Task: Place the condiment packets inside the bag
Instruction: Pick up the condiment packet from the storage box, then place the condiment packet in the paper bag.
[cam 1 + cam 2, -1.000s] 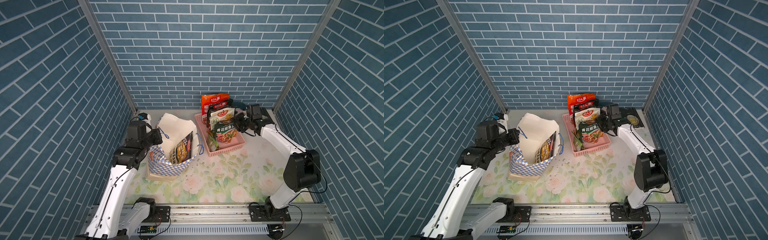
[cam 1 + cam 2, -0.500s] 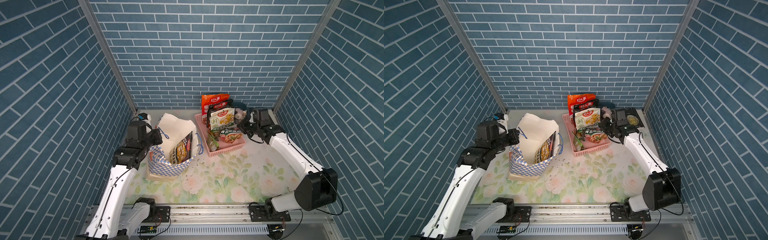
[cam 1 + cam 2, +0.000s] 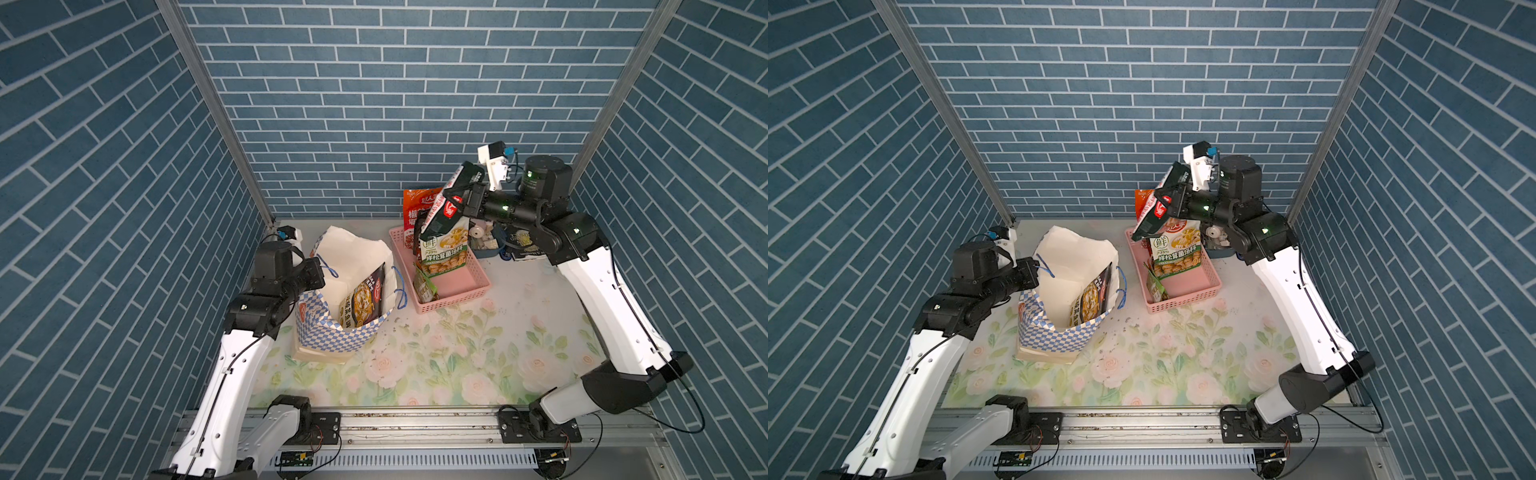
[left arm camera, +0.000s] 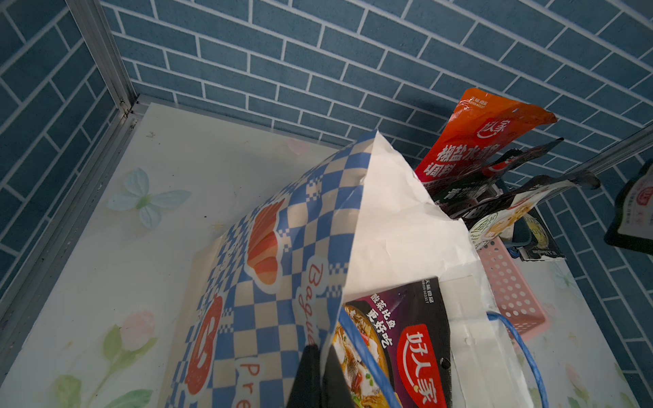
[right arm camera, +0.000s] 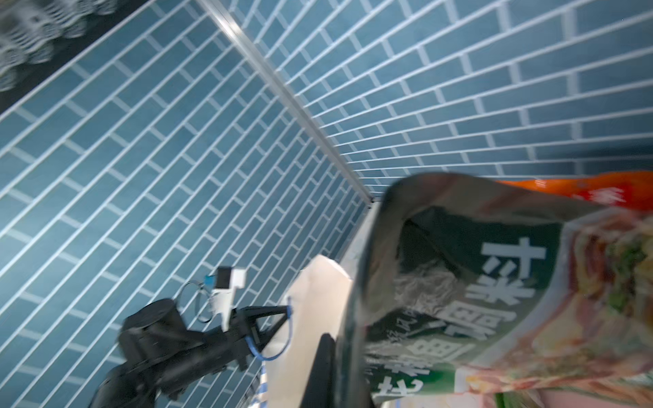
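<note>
Overhead, right claw (image 3: pixel 454 198) grips green packet (image 3: pixel 440 218); right wrist shows left claw (image 5: pixel 282 313) clamping bag (image 5: pixel 318 300).

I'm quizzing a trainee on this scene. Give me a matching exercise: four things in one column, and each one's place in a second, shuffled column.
Things:
1. orange packet
2. dark green packet
3. bag
4. purple-black packet

Places:
A. hanging from the right claw
B. inside the bag
C. standing at the far end of the basket
D. gripped at its rim by the left claw

Pairs: 1-C, 2-A, 3-D, 4-B
</note>
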{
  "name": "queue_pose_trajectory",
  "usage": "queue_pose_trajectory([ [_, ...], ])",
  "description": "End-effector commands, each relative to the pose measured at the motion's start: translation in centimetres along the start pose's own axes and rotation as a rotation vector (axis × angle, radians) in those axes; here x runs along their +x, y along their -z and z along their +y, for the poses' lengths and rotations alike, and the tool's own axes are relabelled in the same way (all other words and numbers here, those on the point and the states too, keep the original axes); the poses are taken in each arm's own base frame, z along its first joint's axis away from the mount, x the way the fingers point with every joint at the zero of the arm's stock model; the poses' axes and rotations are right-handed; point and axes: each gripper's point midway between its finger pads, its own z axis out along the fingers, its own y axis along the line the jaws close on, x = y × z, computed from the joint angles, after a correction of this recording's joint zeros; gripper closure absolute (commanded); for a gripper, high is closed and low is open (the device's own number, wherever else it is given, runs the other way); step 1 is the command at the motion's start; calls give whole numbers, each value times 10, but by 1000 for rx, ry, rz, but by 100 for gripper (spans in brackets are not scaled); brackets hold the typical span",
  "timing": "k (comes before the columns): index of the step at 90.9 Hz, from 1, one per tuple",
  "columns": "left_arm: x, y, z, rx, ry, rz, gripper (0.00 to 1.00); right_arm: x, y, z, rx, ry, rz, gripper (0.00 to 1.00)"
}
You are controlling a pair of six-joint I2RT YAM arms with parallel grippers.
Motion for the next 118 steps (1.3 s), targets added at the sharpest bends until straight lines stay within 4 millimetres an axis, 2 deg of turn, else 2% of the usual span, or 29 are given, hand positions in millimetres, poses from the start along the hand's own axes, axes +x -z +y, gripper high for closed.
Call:
queue_pose_trajectory([
  [1, 17, -4, 4, -11, 3, 66, 100, 5, -20, 60, -231, 120, 57, 100],
  [5, 17, -4, 4, -11, 4, 66, 100, 6, -25, 79, -290, 139, 66, 100],
  [11, 17, -3, 4, -11, 3, 66, 100, 11, -34, 95, -353, 147, 86, 100],
  [22, 18, -3, 4, -12, 4, 65, 100, 31, -48, 107, -410, 143, 140, 100],
  [45, 18, -2, 4, -14, 0, 67, 100, 63, -69, 91, -419, 101, 222, 100],
  [81, 19, -4, 5, -16, 1, 70, 100, 95, -96, 93, -517, 78, 323, 100],
  [118, 19, -8, 3, -9, 2, 81, 100, 131, -144, 63, -542, 35, 419, 100],
])
